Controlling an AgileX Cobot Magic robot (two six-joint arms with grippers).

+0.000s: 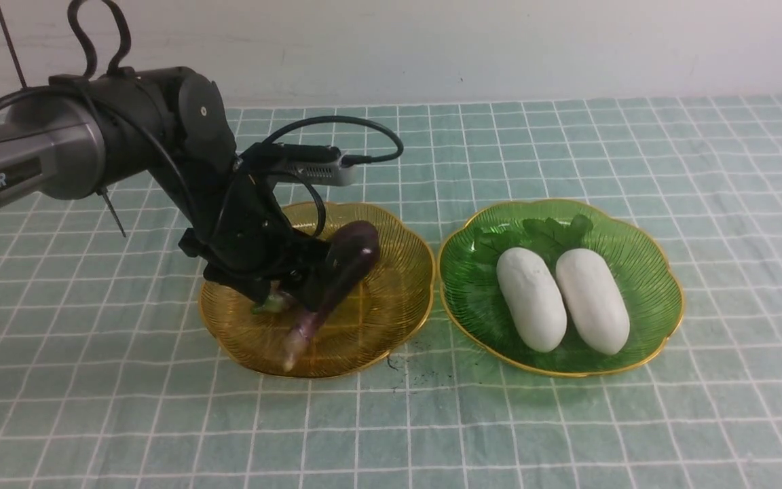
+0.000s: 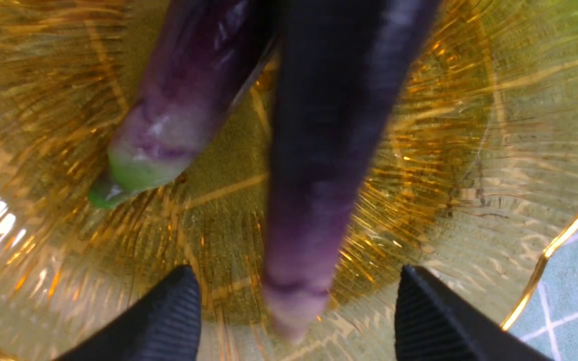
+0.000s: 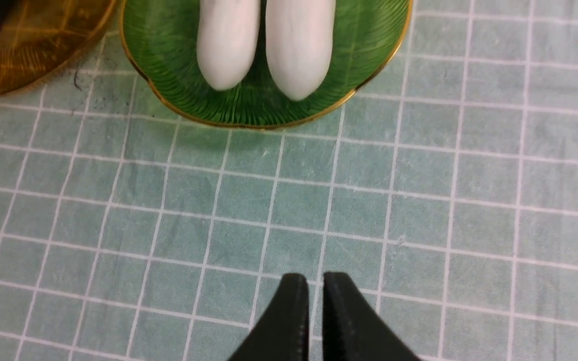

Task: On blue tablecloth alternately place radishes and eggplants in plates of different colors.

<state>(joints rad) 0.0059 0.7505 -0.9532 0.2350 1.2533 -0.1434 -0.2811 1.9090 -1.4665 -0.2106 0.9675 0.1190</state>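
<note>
Nearest the front camera, blue tablecloth [image 1: 432, 435], white-gridded, spread across the bench. On it, side by side with rims almost meeting: amber plate [image 1: 398, 299] on the left, green plate [image 1: 656, 272] on the right. A few dark specks [image 1: 398, 363] on the cloth by the gap between them.

In the green plate, left radish [image 1: 531, 299] and right radish [image 1: 592, 300], parallel and just beside each other, leafy tops toward the far rim.

Over the amber plate, left hand [image 2: 296, 286], fingers spread wide, gripping nothing. Between those fingers, clear of both tips in the left wrist view, tilted eggplant [image 1: 337, 278]: thick dark end raised by the hand, pale stem end down near the plate's near rim. Beside it in the same plate, second eggplant [image 2: 168, 115], green stem end resting on the amber ribs, mostly hidden behind the hand from the front.

Out of the front view, right hand [image 3: 309, 281], over bare cloth on the near side of the green plate, fingers drawn almost together, only a thin slit between, holding nothing.
</note>
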